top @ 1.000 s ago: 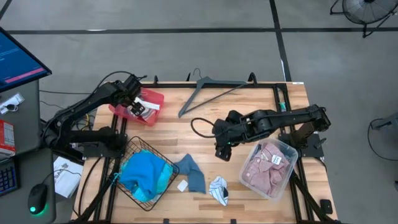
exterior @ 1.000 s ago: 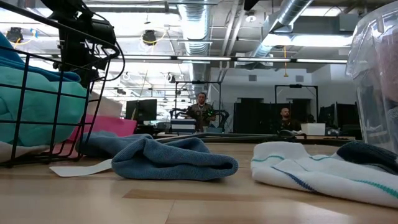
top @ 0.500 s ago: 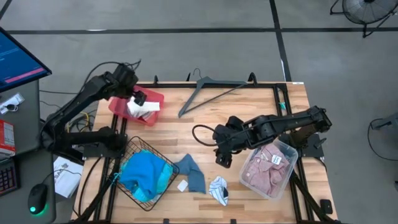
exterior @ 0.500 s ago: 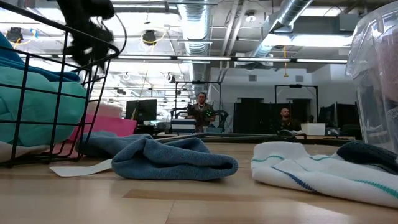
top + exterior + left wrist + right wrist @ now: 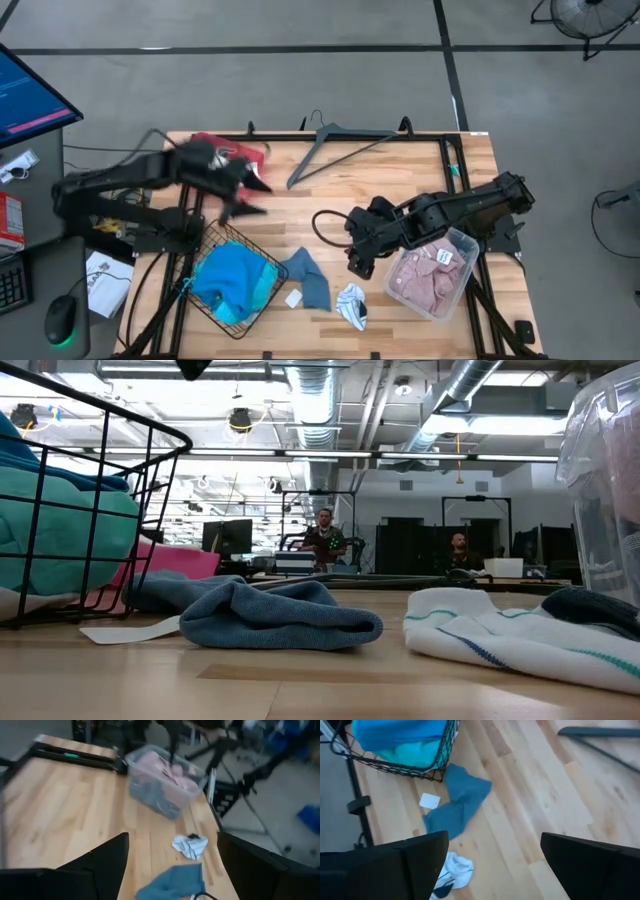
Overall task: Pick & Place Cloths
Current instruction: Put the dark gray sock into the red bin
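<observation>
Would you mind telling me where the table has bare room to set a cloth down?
Bare wood lies between the grey hanger and the right gripper. It is crowded along the near edge: wire basket, blue-grey cloth, white cloth, clear bin.

A turquoise cloth [image 5: 232, 280] is held in the black wire basket [image 5: 262, 258] at lower left, a blue-grey towel [image 5: 308, 277] beside it rightward.

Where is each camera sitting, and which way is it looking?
High view: above the table, looking straight down; both arms show, left claw and right claw open.
Low view: at tabletop height, looking level past the wire basket into the room.
Left wrist view: on the left arm, facing the clear bin.
Right wrist view: on the right arm, facing down.
Shared: the blue-grey cloth shows in all four.
</observation>
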Tool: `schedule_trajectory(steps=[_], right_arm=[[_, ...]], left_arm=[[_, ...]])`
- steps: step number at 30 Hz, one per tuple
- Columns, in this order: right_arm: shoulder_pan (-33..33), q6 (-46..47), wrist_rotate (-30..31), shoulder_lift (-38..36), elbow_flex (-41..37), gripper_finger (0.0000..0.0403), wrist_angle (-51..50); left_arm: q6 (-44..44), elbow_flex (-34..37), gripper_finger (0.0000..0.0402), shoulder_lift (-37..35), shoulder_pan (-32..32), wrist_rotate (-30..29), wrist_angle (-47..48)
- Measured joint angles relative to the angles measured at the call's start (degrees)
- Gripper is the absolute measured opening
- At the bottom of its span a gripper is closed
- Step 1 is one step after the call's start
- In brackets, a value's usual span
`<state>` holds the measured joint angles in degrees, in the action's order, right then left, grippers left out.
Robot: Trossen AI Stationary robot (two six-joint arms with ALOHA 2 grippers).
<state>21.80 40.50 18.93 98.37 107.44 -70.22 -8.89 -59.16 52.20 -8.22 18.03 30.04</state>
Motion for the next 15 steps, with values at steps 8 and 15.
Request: schedule_trajectory(steps=[8, 15], right_arm=[[3.02, 5.40, -2.57, 0.00, 0.00, 0.0312, -0.02], [6.07, 6.09, -2.64, 0.00, 0.00, 0.0312, -0.02]], left_arm=[[-2.03, 0.02, 0.0285, 15.64, 23.88, -19.42, -1.67], [-11.11, -3.07, 0.0285, 32.62, 27.44, -22.81, -4.19]])
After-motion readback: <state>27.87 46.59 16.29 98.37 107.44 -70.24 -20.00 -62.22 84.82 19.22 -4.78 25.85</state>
